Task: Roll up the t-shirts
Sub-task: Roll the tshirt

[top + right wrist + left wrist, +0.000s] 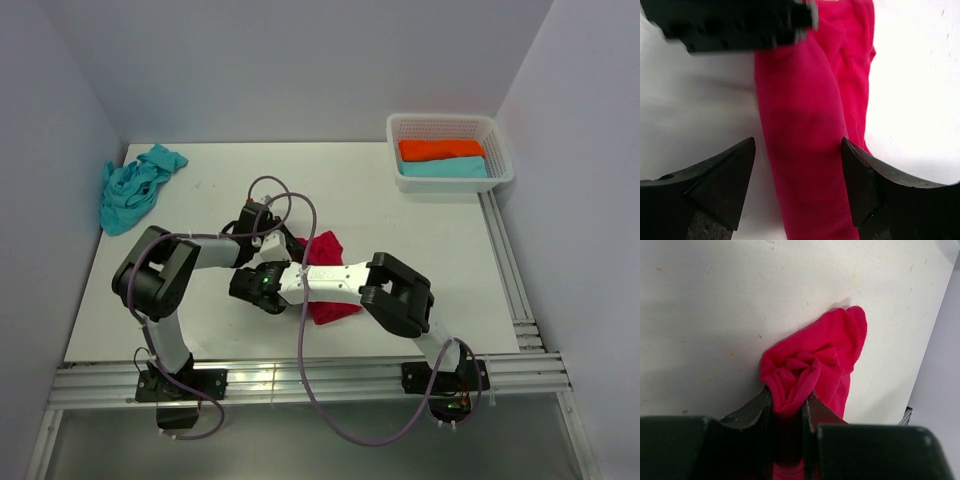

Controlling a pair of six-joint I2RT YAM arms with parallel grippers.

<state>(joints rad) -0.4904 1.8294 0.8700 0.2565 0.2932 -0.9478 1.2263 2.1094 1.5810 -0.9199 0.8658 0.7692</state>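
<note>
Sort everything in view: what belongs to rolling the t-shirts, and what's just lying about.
Job: red tee, clamped in the left tool, with the right tool open over it; crumpled turquoise tee; orange tee and folded turquoise tee in the basket.
Lying about: basket; purple cable.

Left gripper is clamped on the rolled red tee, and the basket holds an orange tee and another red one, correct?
Not quite. In the top view the basket holds the orange tee and a turquoise tee, not red. The left gripper is indeed clamped on the red tee.
</note>
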